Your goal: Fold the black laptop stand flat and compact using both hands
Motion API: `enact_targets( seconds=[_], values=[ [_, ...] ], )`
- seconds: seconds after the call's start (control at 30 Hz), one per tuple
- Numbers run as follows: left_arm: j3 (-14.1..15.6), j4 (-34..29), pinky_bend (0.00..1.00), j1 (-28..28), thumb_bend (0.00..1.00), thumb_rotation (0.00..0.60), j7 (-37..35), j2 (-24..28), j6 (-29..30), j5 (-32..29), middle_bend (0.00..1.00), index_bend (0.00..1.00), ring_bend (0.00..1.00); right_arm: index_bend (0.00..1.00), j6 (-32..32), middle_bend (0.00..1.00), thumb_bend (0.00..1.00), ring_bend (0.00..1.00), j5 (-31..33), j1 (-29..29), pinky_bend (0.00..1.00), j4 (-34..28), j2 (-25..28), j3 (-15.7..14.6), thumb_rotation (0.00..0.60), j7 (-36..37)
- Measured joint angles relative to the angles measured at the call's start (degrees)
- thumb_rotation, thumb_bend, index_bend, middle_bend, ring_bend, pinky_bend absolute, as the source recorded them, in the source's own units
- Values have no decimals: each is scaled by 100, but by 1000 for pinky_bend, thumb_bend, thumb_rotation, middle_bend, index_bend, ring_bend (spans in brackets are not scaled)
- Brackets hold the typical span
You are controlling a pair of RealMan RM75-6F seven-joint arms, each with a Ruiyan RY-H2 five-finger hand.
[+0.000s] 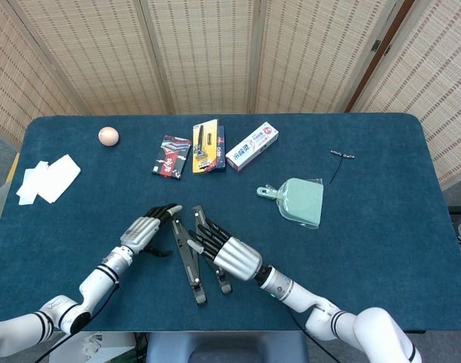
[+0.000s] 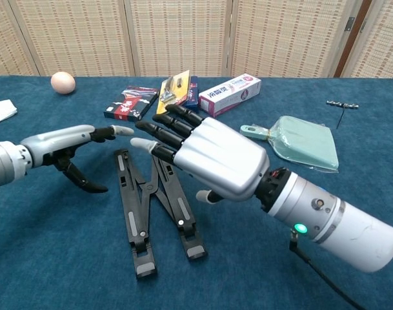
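Note:
The black laptop stand (image 2: pixel 133 213) lies on the blue table, its two legs drawn into a narrow V; in the head view the stand (image 1: pixel 191 266) is at front centre. My left hand (image 2: pixel 60 142) is open just left of it, fingertips near the top of the left leg without touching it. My right hand (image 2: pixel 215 158) is open with its fingers spread, above the right leg's upper end, and holds nothing. In the head view the left hand (image 1: pixel 145 231) and the right hand (image 1: pixel 228 255) flank the stand, and the right hand hides part of the right leg.
Along the far side lie an egg (image 1: pixel 108 135), a black-red pack (image 1: pixel 170 156), a yellow blister pack (image 1: pixel 206 145) and a white box (image 1: pixel 253 146). A green bagged scoop (image 1: pixel 300 201) is right of centre, a small metal tool (image 1: pixel 341 155) further right, and white papers (image 1: pixel 48 180) at the left edge.

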Motion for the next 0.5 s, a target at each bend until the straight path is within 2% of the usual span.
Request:
enact_targets(
  seconds=[0.17,0.33,0.5],
  values=[
    [-43,-320,0,310,171,600,270,383,418,-197,0,0,0,0,-469,0,0,0,24,250,0,-1142,795,-35,600,331],
    [-116,-678,0,613,170,600,594,720,802,-439,0,0,0,0,-1496,0,0,0,25,812,0,-2632,1993,-67,600,767],
    [-172,-1043,0,849,171,600,757,1037,1033,-600,0,0,0,0,-2562,0,0,0,-83,1625,0,-3327,2802,-129,600,1428]
  ],
)
